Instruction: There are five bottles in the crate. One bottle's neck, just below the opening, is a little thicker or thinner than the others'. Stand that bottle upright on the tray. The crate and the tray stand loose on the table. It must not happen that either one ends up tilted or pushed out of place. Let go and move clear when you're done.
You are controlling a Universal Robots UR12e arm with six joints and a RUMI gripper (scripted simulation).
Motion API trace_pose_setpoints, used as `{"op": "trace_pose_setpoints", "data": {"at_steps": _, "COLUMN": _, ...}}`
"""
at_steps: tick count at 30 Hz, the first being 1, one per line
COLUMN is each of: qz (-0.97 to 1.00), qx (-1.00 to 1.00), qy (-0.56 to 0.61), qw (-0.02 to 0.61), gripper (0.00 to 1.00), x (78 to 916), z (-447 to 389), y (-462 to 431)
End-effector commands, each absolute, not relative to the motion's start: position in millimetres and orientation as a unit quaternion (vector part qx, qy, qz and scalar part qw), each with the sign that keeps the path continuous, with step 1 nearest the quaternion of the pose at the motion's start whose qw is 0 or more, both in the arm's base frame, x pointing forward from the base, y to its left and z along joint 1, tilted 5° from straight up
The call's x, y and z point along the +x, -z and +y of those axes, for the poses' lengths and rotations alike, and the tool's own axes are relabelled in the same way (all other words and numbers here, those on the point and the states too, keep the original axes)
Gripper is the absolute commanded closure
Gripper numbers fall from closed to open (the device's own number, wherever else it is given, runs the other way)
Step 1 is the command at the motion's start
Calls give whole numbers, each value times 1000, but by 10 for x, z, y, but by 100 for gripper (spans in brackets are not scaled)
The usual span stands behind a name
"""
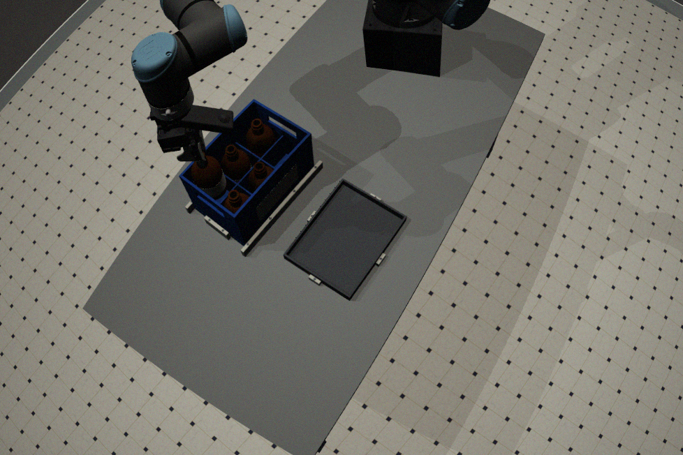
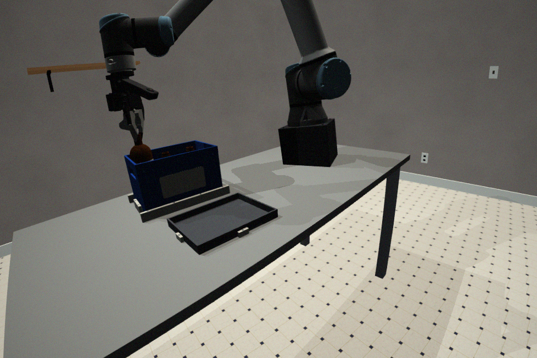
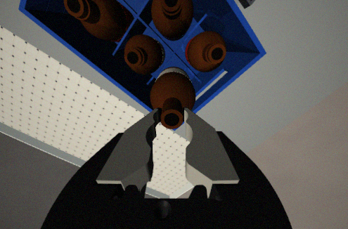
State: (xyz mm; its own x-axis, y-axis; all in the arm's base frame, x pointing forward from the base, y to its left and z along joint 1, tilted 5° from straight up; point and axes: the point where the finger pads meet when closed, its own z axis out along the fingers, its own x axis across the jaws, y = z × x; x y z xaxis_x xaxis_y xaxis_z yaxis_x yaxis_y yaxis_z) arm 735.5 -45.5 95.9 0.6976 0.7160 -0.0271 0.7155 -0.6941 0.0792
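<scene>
Grasping a brown bottle [image 1: 207, 170] [image 2: 140, 151] [image 3: 172, 91] by the neck with the fingers [image 1: 193, 153] [image 2: 138, 120], left of centre in the top view, partly above the blue crate [image 1: 218, 214] [image 2: 144, 181] [image 3: 249, 42]. Could snag on the rim if moved sideways too low, dragging the loose crate across the bench [image 1: 218, 322] [image 2: 75, 270] [image 3: 297, 53]; could swing from so narrow a hold. Looks round-shouldered, glossless, pale-labelled, roughly upright; cannot tell whether odd-necked.

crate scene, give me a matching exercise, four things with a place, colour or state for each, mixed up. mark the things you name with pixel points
1. crate [image 1: 278, 174] [image 2: 178, 173] [image 3: 229, 83]
2. tray [image 1: 345, 239] [image 2: 223, 217]
3. pincer [image 1: 200, 160] [image 2: 138, 134] [image 3: 171, 108]
4. wall switch [image 2: 493, 72]

A. closed on a bottle's neck
B. white, mounted on the wall
C. blue, with bottles inside
D. black-rimmed, no bottle on it

Pairs: 1-C, 2-D, 3-A, 4-B
</scene>
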Motion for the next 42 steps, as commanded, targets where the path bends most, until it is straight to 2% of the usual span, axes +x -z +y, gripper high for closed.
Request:
{"op": "trace_pose_setpoints", "data": {"at_steps": 1, "qz": 389, "qx": 920, "qy": -7, "qw": 45, "gripper": 100, "x": 7396, "z": -454, "y": -1040}}
{"op": "trace_pose_setpoints", "data": {"at_steps": 42, "qz": 389, "qx": 920, "qy": -7, "qw": 45, "gripper": 100, "x": 7381, "z": -418, "y": -1397}}
